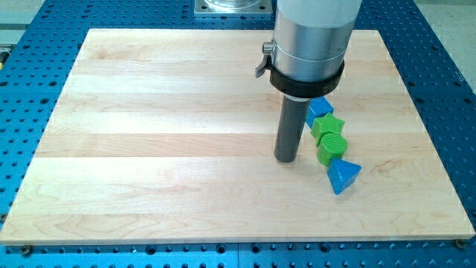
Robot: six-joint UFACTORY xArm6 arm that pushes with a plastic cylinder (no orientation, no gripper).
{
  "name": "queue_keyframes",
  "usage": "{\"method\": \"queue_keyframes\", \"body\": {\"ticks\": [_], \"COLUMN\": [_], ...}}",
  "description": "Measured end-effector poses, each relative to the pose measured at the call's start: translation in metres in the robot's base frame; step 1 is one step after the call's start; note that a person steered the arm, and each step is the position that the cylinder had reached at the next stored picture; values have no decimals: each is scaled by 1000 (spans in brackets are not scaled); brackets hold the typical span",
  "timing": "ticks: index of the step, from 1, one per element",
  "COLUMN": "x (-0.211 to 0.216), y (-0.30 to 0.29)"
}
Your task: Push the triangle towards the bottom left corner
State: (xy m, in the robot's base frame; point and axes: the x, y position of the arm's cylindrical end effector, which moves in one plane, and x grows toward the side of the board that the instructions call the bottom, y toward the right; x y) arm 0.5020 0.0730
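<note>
A blue triangle block (343, 176) lies at the view's right, below the middle of the wooden board (149, 149). Above it stand a green round block (331, 148), a green star block (327, 125) and a blue block (319, 107) partly hidden by the arm. They form a touching column. My tip (286, 158) rests on the board just left of the green round block, up and left of the triangle, apart from it.
The arm's grey cylinder (309, 45) hangs over the board's upper right. A blue perforated table (30, 97) surrounds the board on all sides.
</note>
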Motion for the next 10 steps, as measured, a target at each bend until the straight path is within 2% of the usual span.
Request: {"method": "queue_keyframes", "body": {"ticks": [5,6,7,8,10], "x": [0,40,93,117,116], "y": [-10,-54,-46,-3,164]}}
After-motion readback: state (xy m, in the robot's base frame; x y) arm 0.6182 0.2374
